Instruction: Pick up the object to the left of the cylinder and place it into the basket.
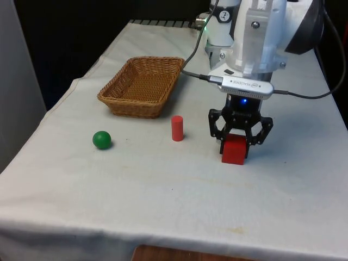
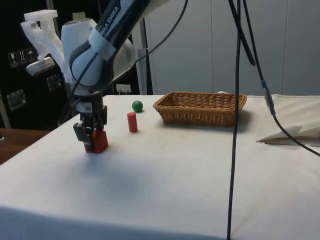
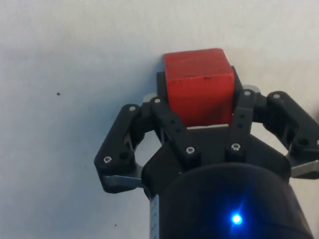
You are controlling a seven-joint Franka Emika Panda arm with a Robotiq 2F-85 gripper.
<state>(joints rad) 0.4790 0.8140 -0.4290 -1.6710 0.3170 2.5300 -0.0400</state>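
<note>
A red cube (image 1: pixel 234 151) rests on the white cloth, to the front view's right of the upright red cylinder (image 1: pixel 177 128). My gripper (image 1: pixel 237 142) is down over the cube, its black fingers pressed against two opposite sides; the wrist view has the cube (image 3: pixel 199 89) held between them. A green ball (image 1: pixel 101 140) lies to the front view's left of the cylinder. The wicker basket (image 1: pixel 125 106) stands behind the ball and cylinder. From the side view, the gripper (image 2: pixel 90 135) and cube (image 2: pixel 97 142) sit nearer the camera than the cylinder (image 2: pixel 132 122), ball (image 2: pixel 137 105) and basket (image 2: pixel 200 116).
Black cables (image 1: pixel 304 95) hang from the wrist beside the arm. In the side view a cable (image 2: pixel 235 125) hangs down in the foreground. The table's edges run close on the front view's left and right.
</note>
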